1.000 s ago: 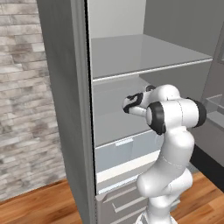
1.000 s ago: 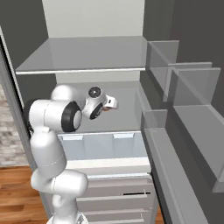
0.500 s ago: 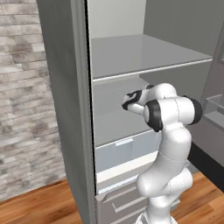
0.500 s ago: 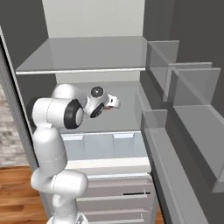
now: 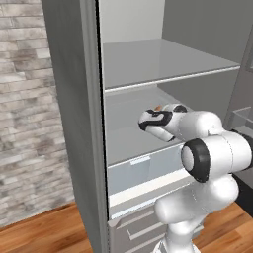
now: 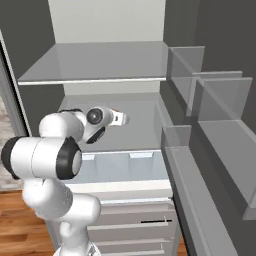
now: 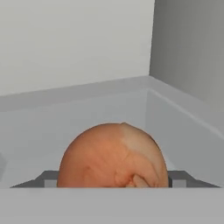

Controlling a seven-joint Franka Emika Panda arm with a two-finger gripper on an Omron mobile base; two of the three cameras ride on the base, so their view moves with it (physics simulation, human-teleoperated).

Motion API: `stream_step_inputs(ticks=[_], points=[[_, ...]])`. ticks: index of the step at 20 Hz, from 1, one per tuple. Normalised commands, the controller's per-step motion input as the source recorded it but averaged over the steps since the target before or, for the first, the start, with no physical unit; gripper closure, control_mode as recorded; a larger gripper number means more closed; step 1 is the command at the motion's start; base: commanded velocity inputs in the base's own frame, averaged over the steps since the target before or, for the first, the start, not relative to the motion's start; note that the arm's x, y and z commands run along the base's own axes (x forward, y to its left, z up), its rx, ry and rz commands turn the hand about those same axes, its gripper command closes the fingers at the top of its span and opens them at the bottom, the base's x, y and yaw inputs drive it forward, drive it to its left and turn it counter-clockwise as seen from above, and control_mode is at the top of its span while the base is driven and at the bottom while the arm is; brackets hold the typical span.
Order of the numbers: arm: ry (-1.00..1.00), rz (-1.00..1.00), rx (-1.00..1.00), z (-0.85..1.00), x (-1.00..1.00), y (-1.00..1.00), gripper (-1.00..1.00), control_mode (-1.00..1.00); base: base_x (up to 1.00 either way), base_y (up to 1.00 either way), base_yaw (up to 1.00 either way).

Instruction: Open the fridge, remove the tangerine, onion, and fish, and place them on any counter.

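The gripper (image 6: 121, 118) reaches inside the open fridge (image 6: 110, 62) and looks clamped on the onion (image 7: 113, 156), which sits right between its fingertips, low over the middle shelf (image 5: 128, 141). Next, it likely must draw the onion out toward the counter.

Rendered home kitchen: open fridge (image 5: 148, 74) w/ glass shelves, door bins (image 6: 220, 115) at 3 o'clock, drawers (image 6: 130, 225) at 6; brick wall (image 5: 24, 113) at 9, wood floor (image 5: 44, 234) below.
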Motion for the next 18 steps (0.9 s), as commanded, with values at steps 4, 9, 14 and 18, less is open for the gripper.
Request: stream_step_inputs(ticks=[4, 9, 14, 18], points=[[-0.04, 0.0, 0.0, 1.0, -1.0, 0.01, 1.0, -1.0, 0.0, 0.0, 0.0], [0.02, 0.0, 0.0, 1.0, -1.0, 0.0, 1.0, -1.0, 0.0, 0.0, 0.0], [0.24, 0.0, 0.0, 1.0, -1.0, 0.03, 1.0, -1.0, 0.0, 0.0, 0.0], [0.39, 0.0, 0.0, 1.0, -0.99, 0.0, 1.0, -1.0, 0.0, 0.0, 0.0]])
